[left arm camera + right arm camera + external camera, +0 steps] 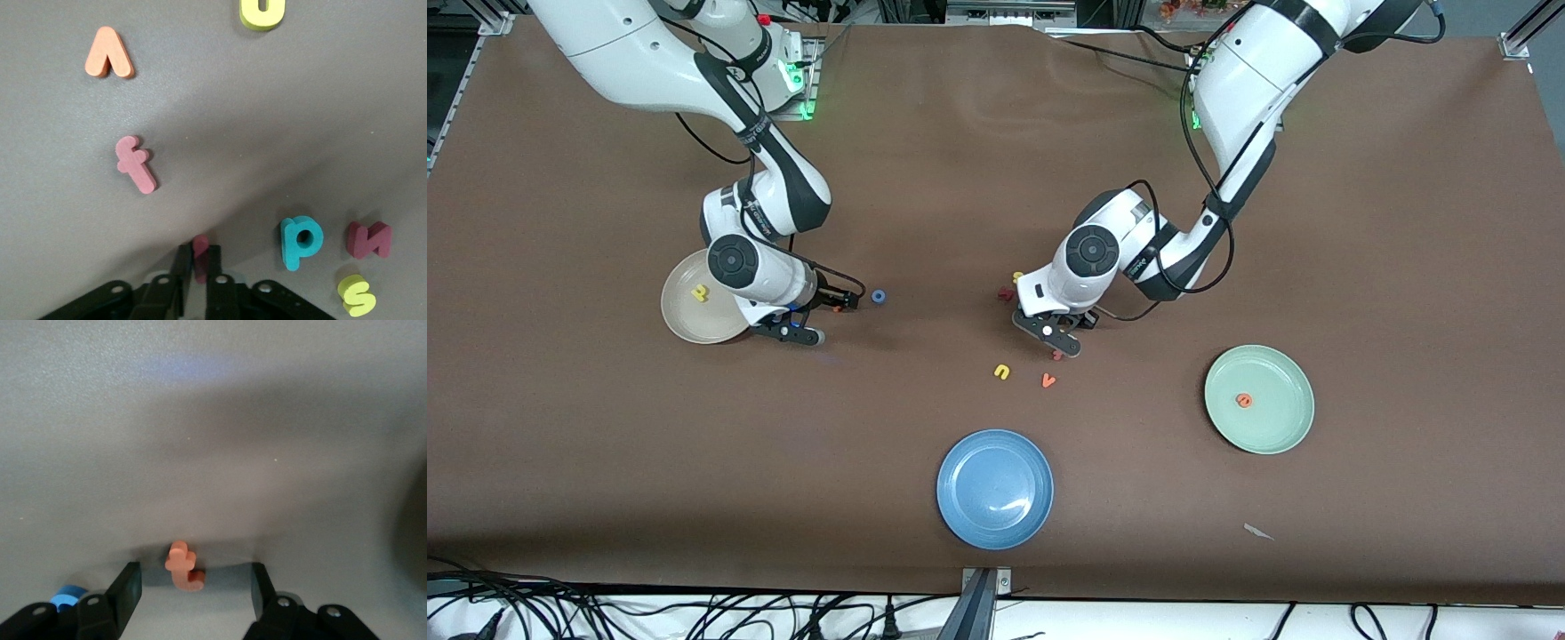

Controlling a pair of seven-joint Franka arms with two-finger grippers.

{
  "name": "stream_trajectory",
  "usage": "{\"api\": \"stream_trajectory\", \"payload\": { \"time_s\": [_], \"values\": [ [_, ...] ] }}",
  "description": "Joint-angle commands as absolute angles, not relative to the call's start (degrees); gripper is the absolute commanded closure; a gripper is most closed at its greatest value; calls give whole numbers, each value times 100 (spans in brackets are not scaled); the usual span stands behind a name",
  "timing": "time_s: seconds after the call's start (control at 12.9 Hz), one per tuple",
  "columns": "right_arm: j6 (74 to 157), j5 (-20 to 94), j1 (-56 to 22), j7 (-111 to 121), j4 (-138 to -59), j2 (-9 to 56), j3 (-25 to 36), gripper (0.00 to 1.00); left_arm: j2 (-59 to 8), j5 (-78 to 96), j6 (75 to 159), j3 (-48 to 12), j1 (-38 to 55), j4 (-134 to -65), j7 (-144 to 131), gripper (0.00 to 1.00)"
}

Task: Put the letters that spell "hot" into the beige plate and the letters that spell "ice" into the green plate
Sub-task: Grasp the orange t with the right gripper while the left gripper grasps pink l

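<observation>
Left wrist view: left gripper (199, 270) clamps the i (201, 248) near the f (136, 164). Right gripper (195, 587) gapes around the t (182, 565), beside the beige plate (679, 313) holding the h (701, 292).

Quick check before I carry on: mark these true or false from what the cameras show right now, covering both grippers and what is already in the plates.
1. The left gripper is shut on the dark red i. True.
2. The right gripper has already closed on the orange t. False: its fingers stand open either side of the t, which lies on the table.
3. The green plate holds an orange e. True.
4. The blue o lies in the beige plate. False: it lies on the table beside the right gripper; the plate holds the yellow h.
5. The blue plate holds a letter. False: none.
</observation>
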State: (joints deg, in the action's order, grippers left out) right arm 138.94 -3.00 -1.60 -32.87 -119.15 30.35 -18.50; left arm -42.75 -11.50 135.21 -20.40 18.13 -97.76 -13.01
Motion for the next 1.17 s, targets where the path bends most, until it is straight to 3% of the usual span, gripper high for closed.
{"api": "stream_trajectory", "payload": {
  "time_s": [0.0, 0.16, 0.47, 0.78, 1.09],
  "values": [
    [13983, -351, -176, -3340, -11953, 3041, -1863, 50, -4201, -1354, 13571, -2013, 1811, -9826, -1389, 100],
    [13983, -360, -176, -3331, -11953, 3050, -1863, 69, -4070, -1362, 13474, -2013, 1723, -9809, -1354, 100],
    [13966, -369, -176, -3331, -11944, 3050, -1855, 92, -3841, -1354, 13061, -2030, 1276, -9729, -1083, 100],
    [13555, -360, -167, -3313, -11761, 2858, -1846, 95, -3586, -1292, 12630, -2030, 546, -9668, -29, 100],
    [11519, -596, -141, -3069, -10821, 2479, -1584, 98, -3708, -1353, 12621, -1995, -165, -9362, 1060, 100]
  ]
}}
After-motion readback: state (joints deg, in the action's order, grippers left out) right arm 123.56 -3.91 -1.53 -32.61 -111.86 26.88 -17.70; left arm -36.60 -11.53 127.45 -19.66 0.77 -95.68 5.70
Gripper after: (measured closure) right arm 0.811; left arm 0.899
